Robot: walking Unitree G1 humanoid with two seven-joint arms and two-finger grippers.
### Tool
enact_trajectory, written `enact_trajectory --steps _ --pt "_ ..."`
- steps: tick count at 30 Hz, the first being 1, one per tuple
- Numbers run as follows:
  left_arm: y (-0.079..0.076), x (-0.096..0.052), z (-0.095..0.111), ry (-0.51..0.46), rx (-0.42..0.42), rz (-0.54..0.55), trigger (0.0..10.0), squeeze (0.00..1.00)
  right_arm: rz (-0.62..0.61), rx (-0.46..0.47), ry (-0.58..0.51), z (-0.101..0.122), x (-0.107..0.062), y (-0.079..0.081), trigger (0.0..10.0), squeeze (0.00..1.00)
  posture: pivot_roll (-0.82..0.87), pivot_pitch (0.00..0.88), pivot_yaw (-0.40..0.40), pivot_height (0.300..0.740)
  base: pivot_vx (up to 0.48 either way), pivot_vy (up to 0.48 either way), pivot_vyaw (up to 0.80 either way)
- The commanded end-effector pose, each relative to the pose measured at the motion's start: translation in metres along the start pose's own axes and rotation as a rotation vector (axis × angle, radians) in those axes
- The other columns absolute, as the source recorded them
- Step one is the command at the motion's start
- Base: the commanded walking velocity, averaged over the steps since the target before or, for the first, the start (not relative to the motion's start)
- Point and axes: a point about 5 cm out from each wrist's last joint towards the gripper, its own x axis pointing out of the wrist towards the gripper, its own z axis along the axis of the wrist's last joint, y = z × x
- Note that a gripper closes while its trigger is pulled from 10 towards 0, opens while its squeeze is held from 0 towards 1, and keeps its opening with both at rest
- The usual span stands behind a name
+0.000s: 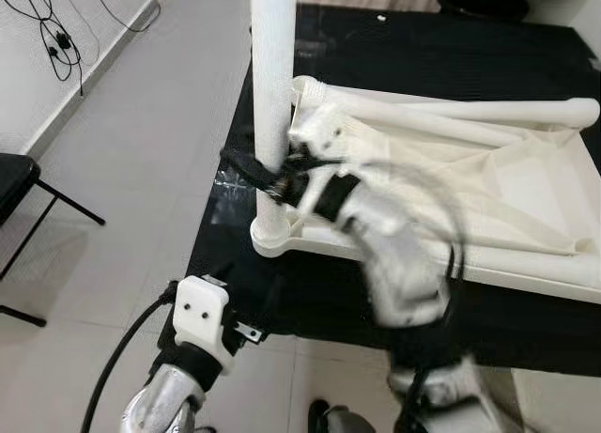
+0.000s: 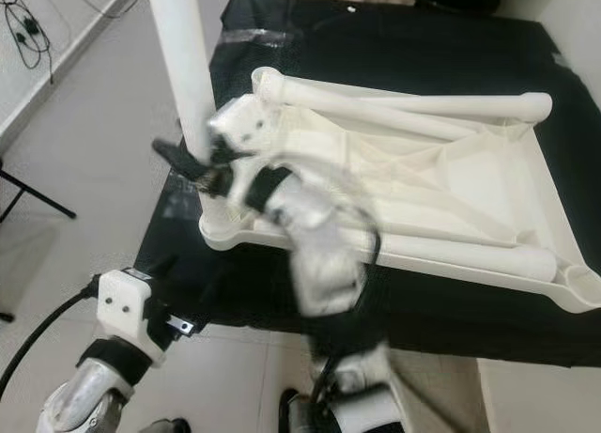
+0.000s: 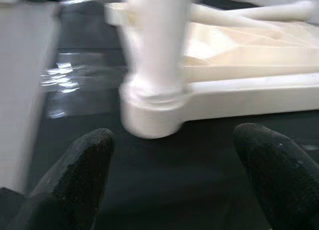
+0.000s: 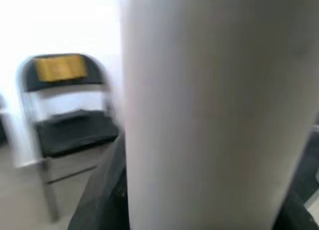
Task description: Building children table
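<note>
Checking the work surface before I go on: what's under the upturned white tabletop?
A black mat lies under the tabletop and covers the work surface there. Whatever is beneath the mat itself is hidden. The upright leg stands in the tabletop's corner socket.

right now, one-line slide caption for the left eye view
Right gripper clasps the upright white plastic leg seated in the upturned white tabletop's corner socket.

A white plastic children's tabletop (image 1: 526,184) lies upside down on black sheeting; one white cylindrical plastic leg (image 1: 273,67) stands upright in its corner socket, others lying inside.
</note>
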Motion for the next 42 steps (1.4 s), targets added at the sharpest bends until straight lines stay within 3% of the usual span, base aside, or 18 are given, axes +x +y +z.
enact_trajectory --steps 1,11,12,13,14,15,18,19,26,27,29,30,35,36,38,41,42 --pt "0.001 -0.001 -0.006 0.031 -0.012 0.000 10.0 0.00 -0.025 0.034 0.121 -0.026 -0.005 0.013 0.0 0.00 0.06 0.236 -0.059 0.740 0.000 0.000 0.00" --pt "0.006 0.005 -0.011 0.030 0.002 0.021 10.0 0.00 -0.089 0.033 0.097 -0.017 0.009 0.014 0.0 0.00 0.08 0.187 -0.087 0.740 0.000 0.000 0.00" --pt "0.007 0.005 -0.011 0.029 0.004 0.027 10.0 0.00 -0.094 0.035 0.097 -0.017 0.008 0.015 9.3 0.00 0.08 0.187 -0.087 0.740 0.000 0.000 0.00" --pt "0.009 0.005 -0.012 0.029 0.008 0.038 10.0 0.00 -0.059 0.073 0.069 -0.015 0.006 0.019 10.0 0.00 0.08 0.181 -0.088 0.740 0.000 0.000 0.00" --pt "0.009 0.005 -0.012 0.029 0.008 0.038 10.0 0.00 -0.059 0.073 0.069 -0.015 0.006 0.019 10.0 0.00 0.08 0.181 -0.088 0.740 0.000 0.000 0.00" --pt "0.009 0.005 -0.013 0.029 0.009 0.042 10.0 0.00 -0.042 0.089 0.056 -0.014 0.005 0.021 10.0 1.00 0.08 0.181 -0.088 0.740 0.000 0.000 0.00" --pt "0.010 0.006 -0.014 0.030 0.010 0.040 10.0 0.00 -0.044 0.120 0.032 -0.013 0.002 0.016 10.0 1.00 0.08 0.169 -0.088 0.740 0.000 0.000 0.00" --pt "0.012 0.007 -0.015 0.033 0.013 0.044 10.0 0.00 -0.037 0.145 -0.008 -0.010 -0.005 0.008 10.0 1.00 0.06 0.156 -0.080 0.740 0.000 0.000 0.00" --pt "0.019 0.007 -0.019 0.051 0.046 0.084 10.0 0.00 -0.002 0.145 -0.048 -0.009 -0.023 -0.002 10.0 1.00 0.04 0.141 -0.071 0.740 0.000 0.000 0.00" --pt "0.024 0.008 -0.020 0.073 0.075 0.116 10.0 0.00 0.000 0.134 -0.039 -0.015 -0.037 -0.007 10.0 1.00 0.02 0.122 -0.061 0.740 0.000 0.000 0.00" --pt "0.026 0.008 -0.021 0.078 0.084 0.124 10.0 0.00 0.000 0.131 -0.035 -0.016 -0.040 -0.009 10.0 1.00 0.02 0.122 -0.061 0.740 0.000 0.000 0.00" --pt "0.036 0.008 -0.025 0.109 0.116 0.192 10.0 0.00 -0.004 0.124 0.017 -0.031 -0.061 -0.010 10.0 1.00 0.01 0.103 -0.048 0.740 0.000 0.000 0.00" --pt "0.048 0.007 -0.030 0.138 0.163 0.249 10.0 0.00 -0.036 0.081 0.115 -0.053 -0.086 -0.013 10.0 1.00 0.01 0.084 -0.035 0.740 0.000 0.000 0.00" --pt "0.055 0.006 -0.032 0.156 0.210 0.297 10.0 0.00 -0.094 0.068 0.166 -0.063 -0.103 -0.020 10.0 1.00 0.01 0.076 -0.028 0.740 0.000 0.000 0.00" --pt "0.058 0.005 -0.032 0.165 0.230 0.324 10.0 0.00 -0.127 0.063 0.188 -0.067 -0.111 -0.024 10.0 1.00 0.01 0.076 -0.028 0.740 0.000 0.000 0.00" --pt "0.066 0.001 -0.034 0.179 0.253 0.381 10.0 0.00 -0.293 0.009 0.283 -0.083 -0.133 -0.038 10.0 1.00 0.00 0.063 -0.017 0.740 0.000 0.000 0.00" --pt "0.069 -0.002 -0.037 0.202 0.254 0.402 10.0 0.00 -0.392 0.013 0.351 -0.093 -0.142 -0.042 10.0 0.85 -0.01 0.060 -0.013 0.740 0.000 0.000 0.00"
